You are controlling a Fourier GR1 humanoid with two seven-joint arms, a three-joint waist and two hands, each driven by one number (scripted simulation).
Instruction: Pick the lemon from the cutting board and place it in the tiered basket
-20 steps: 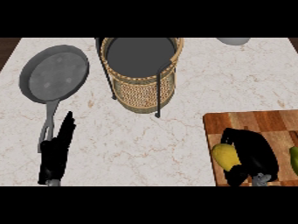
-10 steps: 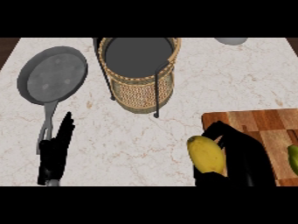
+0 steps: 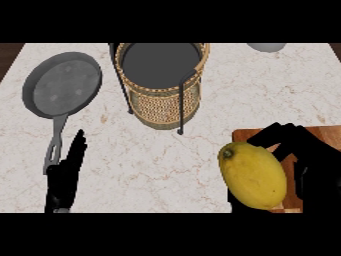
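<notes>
The yellow lemon (image 3: 253, 175) looms large at the lower right, held up above the counter by my right hand (image 3: 317, 170), whose black fingers curl round its right side. Under and behind them lies the wooden cutting board (image 3: 328, 135), mostly covered by the hand and lemon. The tiered basket (image 3: 162, 82), woven wicker on a black wire frame with a dark grey tray on top, stands at the top middle, well up and left of the lemon. My left hand (image 3: 66, 172) rests open at the lower left, fingers straight.
A grey frying pan (image 3: 61, 90) lies at the upper left, its handle running down beside my left hand. A grey bowl (image 3: 265, 47) peeks in at the top right edge. Bare marble counter (image 3: 151, 165) stretches between the hands.
My right hand has lifted the lemon off the cutting board and carried it up and leftwards, so it looks much larger. The second yellow-green fruit has gone out of view. The left hand stays put.
</notes>
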